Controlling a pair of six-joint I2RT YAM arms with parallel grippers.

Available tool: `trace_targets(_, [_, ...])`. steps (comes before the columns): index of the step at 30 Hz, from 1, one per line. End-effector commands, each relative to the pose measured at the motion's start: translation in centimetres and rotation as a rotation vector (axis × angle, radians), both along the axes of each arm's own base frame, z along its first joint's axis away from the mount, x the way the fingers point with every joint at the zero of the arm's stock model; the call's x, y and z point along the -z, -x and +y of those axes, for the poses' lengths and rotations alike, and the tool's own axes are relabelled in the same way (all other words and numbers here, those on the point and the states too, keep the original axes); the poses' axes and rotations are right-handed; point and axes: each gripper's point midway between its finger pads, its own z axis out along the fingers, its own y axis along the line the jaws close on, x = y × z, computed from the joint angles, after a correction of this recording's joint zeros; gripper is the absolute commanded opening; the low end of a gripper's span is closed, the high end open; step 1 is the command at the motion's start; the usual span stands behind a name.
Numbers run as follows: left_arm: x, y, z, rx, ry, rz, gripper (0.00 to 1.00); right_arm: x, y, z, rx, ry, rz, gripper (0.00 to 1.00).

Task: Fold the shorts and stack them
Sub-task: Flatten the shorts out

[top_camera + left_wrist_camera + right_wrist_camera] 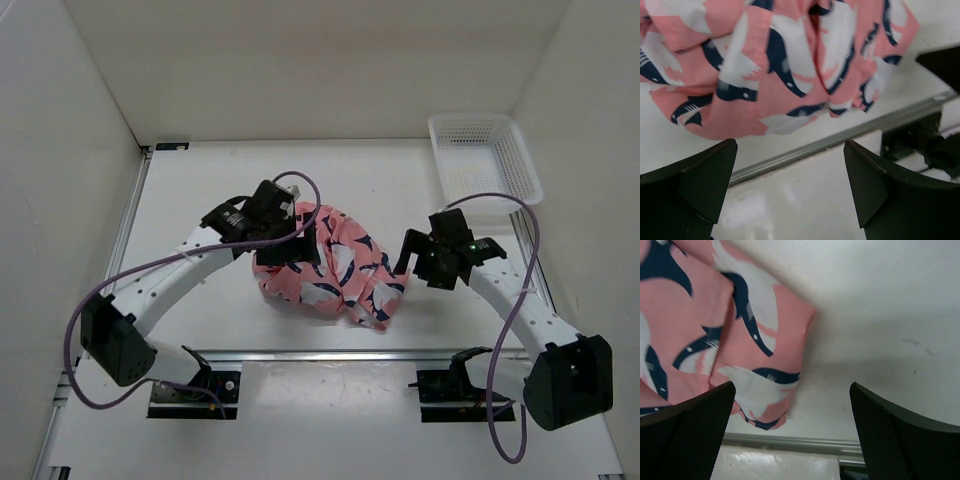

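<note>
Salmon-pink cloth printed with navy and white fish shapes: the shorts (335, 268), crumpled in a loose heap on the white table (200, 180). Lies about midway between the left and right edges, nearer the near edge than the far one. Rumpled rather than flat, with folds and overlapping layers plain in both wrist views and one corner reaching toward the metal rail (330, 353) along the near edge. Over the heap's left part, the left gripper (295, 252), jaws wide apart, nothing between the fingers (700, 185). Cloth just beyond the tips there, bare table and rail under the gap. Just beside the heap's right side, the right gripper (412, 262), likewise wide open and holding nothing. A pink corner of cloth just past one of its fingers (695, 430), reaching partway under the gap, bare table under the rest. In the far right corner of the table, a white mesh basket (530, 170), well apart from the shorts.
</note>
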Motion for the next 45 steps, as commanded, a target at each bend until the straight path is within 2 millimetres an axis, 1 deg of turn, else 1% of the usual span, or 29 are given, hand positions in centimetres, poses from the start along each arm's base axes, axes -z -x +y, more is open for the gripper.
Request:
trace_targets(1, [0.0, -2.6, 1.0, -0.144, -0.037, -0.032, 0.99, -0.2, 1.0, 3.6, -0.092, -0.199, 0.024, 1.00])
trace_targets(3, [0.3, -3.1, 0.9, -0.140, -0.043, -0.024, 0.99, 1.4, 1.4, 4.4, -0.114, -0.226, 0.096, 1.00])
trace_targets(6, [-0.5, -2.3, -2.7, -0.028, -0.021, -0.028, 0.96, 2.7, 1.2, 4.8, -0.122, -0.237, 0.114, 0.98])
trace_targets(9, [-0.3, -1.4, -5.3, 0.049, -0.031, -0.027, 0.93, 3.5, 0.6, 5.2, -0.119, -0.252, 0.116, 0.86])
trace_targets(11, [0.5, -1.5, -5.5, 0.033, -0.038, -0.003, 0.90, 3.5, 0.2, 6.1, -0.142, -0.288, 0.127, 0.77])
trace_targets(13, [0.8, -1.5, -5.6, 0.033, -0.045, 0.004, 0.88, 4.4, 0.1, 6.4, -0.154, -0.276, 0.154, 0.45])
trace_targets(14, [0.2, -1.6, -5.4, 0.027, -0.044, -0.008, 0.86, 3.8, -0.3, 6.7, -0.162, -0.289, 0.143, 0.31])
trace_targets(15, [-0.1, -1.7, -5.2, 0.019, -0.046, -0.023, 0.85, 3.4, -0.9, 6.9, -0.165, -0.294, 0.125, 0.08])
trace_targets(16, [-0.5, -1.9, -4.8, 0.017, -0.041, -0.035, 0.82, 2.7, -1.4, 7.3, -0.174, -0.307, 0.110, 0.00])
trace_targets(17, [-1.6, -2.4, -4.1, -0.009, -0.033, -0.059, 0.82, 1.8, -2.1, 7.5, -0.178, -0.314, 0.085, 0.00])
trace_targets(18, [-2.2, -2.8, -3.3, -0.024, -0.039, -0.076, 0.80, -0.7, -4.0, 7.8, -0.188, -0.325, 0.015, 0.00])
trace_targets(20, [-3.9, -4.5, -1.6, -0.073, -0.032, -0.119, 0.79, -3.6, -6.3, 7.6, -0.191, -0.324, -0.045, 0.00])
trace_targets(21, [-4.7, -4.8, -0.5, -0.092, -0.044, -0.129, 0.79, -8.1, -9.6, 7.3, -0.182, -0.337, -0.154, 0.00])
trace_targets(22, [-5.4, -5.2, 0.2, -0.105, -0.047, -0.138, 0.79, -10.4, -10.9, 7.3, -0.181, -0.351, -0.200, 0.00])
trace_targets(23, [-7.5, -6.5, 1.5, -0.145, -0.038, -0.182, 0.79, -12.1, -12.0, 7.0, -0.179, -0.346, -0.225, 0.00])
trace_targets(24, [-8.4, -7.1, 2.6, -0.159, -0.061, -0.211, 0.79, -17.3, -13.9, 6.7, -0.188, -0.354, -0.350, 0.00])
trace_targets(26, [-10.0, -8.1, 5.1, -0.216, -0.088, -0.235, 0.79, -21.3, -14.9, 6.5, -0.198, -0.355, -0.430, 0.00])
trace_targets(27, [-12.2, -8.4, 5.9, -0.229, -0.071, -0.285, 0.79, -24.1, -15.1, 6.7, -0.213, -0.369, -0.487, 0.00])
trace_targets(30, [-15.2, -9.4, 9.5, -0.318, -0.067, -0.354, 0.79, -26.1, -13.1, 8.6, -0.290, -0.412, -0.509, 0.00])
trace_targets(33, [-16.4, -10.1, 12.6, -0.400, -0.065, -0.383, 0.81, -23.5, -8.9, 12.7, -0.400, -0.379, -0.461, 0.00])
trace_targets(34, [-17.2, -9.9, 13.5, -0.416, -0.064, -0.407, 0.82, -20.3, -7.6, 13.7, -0.410, -0.349, -0.386, 0.00])
trace_targets(35, [-17.2, -10.1, 14.1, -0.423, -0.069, -0.408, 0.82, -18.7, -5.1, 16.5, -0.472, -0.341, -0.355, 0.00])
trace_targets(37, [-17.8, -9.9, 16.3, -0.476, -0.082, -0.422, 0.83, -15.5, -2.0, 20.6, -0.551, -0.382, -0.285, 0.00])
trace_targets(38, [-17.8, -10.0, 16.7, -0.485, -0.078, -0.419, 0.83, -12.0, 2.6, 23.8, -0.638, -0.408, -0.174, 0.00])
trace_targets(39, [-17.8, -9.9, 17.7, -0.505, -0.090, -0.423, 0.83, -10.8, 4.8, 25.8, -0.704, -0.435, -0.134, 0.00])
trace_targets(40, [-17.4, -9.9, 17.9, -0.500, -0.093, -0.414, 0.84, -8.5, 8.6, 28.6, -0.824, -0.442, -0.050, 0.07])
trace_targets(41, [-17.6, -9.4, 17.9, -0.494, -0.080, -0.411, 0.85, -8.9, 9.2, 29.7, -0.878, -0.419, -0.067, 0.15])
trace_targets(43, [-16.4, -9.2, 18.2, -0.475, -0.105, -0.381, 0.87, -7.5, 9.3, 29.0, -0.878, -0.278, -0.052, 0.48])
trace_targets(45, [-15.4, -8.7, 18.1, -0.466, -0.111, -0.349, 0.92, -8.8, 6.5, 27.5, -0.822, -0.227, -0.144, 0.70])
